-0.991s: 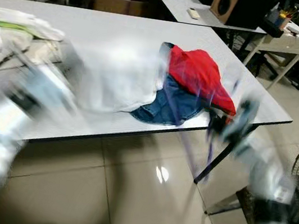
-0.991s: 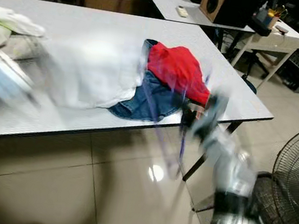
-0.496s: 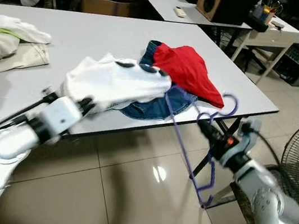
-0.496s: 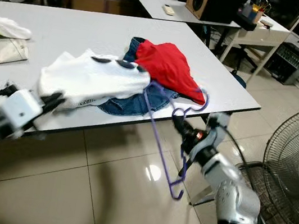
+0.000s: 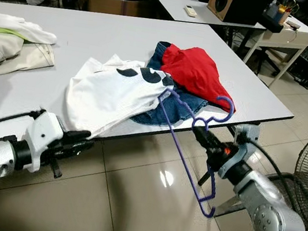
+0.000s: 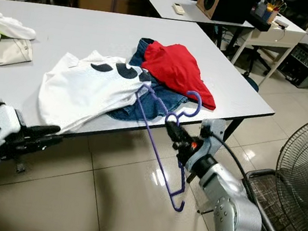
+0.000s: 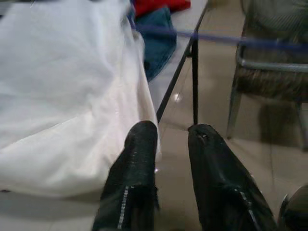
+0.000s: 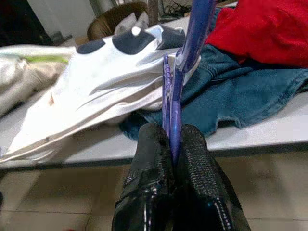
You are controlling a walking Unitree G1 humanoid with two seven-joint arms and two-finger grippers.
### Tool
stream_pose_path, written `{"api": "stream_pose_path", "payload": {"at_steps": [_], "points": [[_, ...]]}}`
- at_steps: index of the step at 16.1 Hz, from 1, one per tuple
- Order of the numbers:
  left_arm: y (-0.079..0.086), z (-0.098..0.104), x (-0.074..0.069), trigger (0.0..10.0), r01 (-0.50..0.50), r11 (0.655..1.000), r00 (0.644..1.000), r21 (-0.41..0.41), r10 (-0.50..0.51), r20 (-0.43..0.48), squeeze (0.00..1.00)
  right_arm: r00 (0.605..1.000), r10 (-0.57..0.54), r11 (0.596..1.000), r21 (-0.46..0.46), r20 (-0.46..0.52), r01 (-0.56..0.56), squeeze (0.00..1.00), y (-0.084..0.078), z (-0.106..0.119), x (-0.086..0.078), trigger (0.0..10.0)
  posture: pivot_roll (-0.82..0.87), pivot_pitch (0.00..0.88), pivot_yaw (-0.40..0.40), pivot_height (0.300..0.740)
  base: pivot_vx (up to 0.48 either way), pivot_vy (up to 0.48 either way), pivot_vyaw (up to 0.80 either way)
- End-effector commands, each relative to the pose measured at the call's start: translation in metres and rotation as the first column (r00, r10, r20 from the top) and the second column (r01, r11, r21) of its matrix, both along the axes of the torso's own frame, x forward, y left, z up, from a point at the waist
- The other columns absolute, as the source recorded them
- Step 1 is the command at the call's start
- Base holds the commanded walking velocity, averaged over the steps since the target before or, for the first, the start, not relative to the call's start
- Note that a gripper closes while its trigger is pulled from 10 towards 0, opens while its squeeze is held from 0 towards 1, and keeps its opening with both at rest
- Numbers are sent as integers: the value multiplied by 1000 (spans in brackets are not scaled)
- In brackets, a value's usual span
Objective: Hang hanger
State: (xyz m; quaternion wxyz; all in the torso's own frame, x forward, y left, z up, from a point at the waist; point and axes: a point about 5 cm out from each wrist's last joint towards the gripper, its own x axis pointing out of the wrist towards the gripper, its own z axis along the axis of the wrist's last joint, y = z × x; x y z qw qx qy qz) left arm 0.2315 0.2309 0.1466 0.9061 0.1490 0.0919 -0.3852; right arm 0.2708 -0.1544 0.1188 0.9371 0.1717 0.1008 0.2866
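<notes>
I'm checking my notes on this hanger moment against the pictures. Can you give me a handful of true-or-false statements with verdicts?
1. The right hand is shut on the purple hanger. True.
2. The hanger lies flat on the floor. False: it is held up, one end tucked at the white T-shirt.
3. The red garment lies on the blue jeans. True.
4. The left hand grips the T-shirt. False: its fingers are apart, empty, near the shirt's hem.
5. The T-shirt hangs over the grey table edge. True.
</notes>
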Motion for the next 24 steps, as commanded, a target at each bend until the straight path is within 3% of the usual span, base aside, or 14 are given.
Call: {"api": "stream_pose_path", "payload": {"at_steps": [1,3,5,7,8,10,12,14,15,18,22,24], "points": [[-8,9,2,10000,12,994,1000,-109,-10,14,1000,1000,-4,999,-38,12,4,0,0,0,-5,10000,-115,0,-70,740,0,0,0],[-10,7,0,10000,-2,985,1000,-171,0,-11,1000,1000,7,998,-58,1,-7,0,1,-2,-11,10000,-123,0,-69,740,0,0,0],[-13,-2,-8,10000,53,996,994,-69,-59,-89,1000,1000,16,989,-146,-22,-19,0,-2,-4,-23,10000,-131,0,-76,740,0,0,0],[-20,2,5,10000,-18,996,1000,-93,16,-19,1000,998,52,983,-175,-19,-55,0,-4,-1,-31,10000,-134,0,-79,740,0,0,0],[-30,-1,17,10000,-126,984,992,-128,129,14,1000,997,82,976,-201,-9,-83,0,-7,2,-37,10000,-135,0,-78,740,0,0,0],[-49,-4,26,10000,-234,927,966,-293,255,37,0,998,41,978,-208,37,-32,0,-11,7,-39,10000,-139,0,-74,740,0,0,0],[-48,-15,31,10000,-411,824,901,-390,433,-33,0,992,-90,974,-202,89,106,0,-12,14,-38,10000,-149,0,-69,740,0,0,0],[-42,-25,31,10000,-497,797,853,-342,521,-26,0,979,-155,963,-202,131,179,0,-8,17,-43,10000,-157,0,-70,740,0,0,0],[-41,-28,29,10000,-520,788,837,-329,547,-13,0,984,-114,963,-229,135,143,0,-2,16,-50,10000,-160,0,-72,740,0,0,0],[-48,-24,29,10000,-502,805,841,-316,540,39,0,986,-130,949,-274,105,154,0,-6,9,-47,10000,-162,0,-77,740,280,0,0],[-58,-14,33,10000,-443,840,863,-315,495,106,0,990,-39,945,-317,132,80,0,2,12,-36,10000,-153,0,-85,740,353,0,0],[-59,-8,34,10000,-433,836,860,-336,495,122,0,991,-21,943,-327,130,63,0,4,10,-37,10000,-147,0,-89,740,412,0,0]]}}
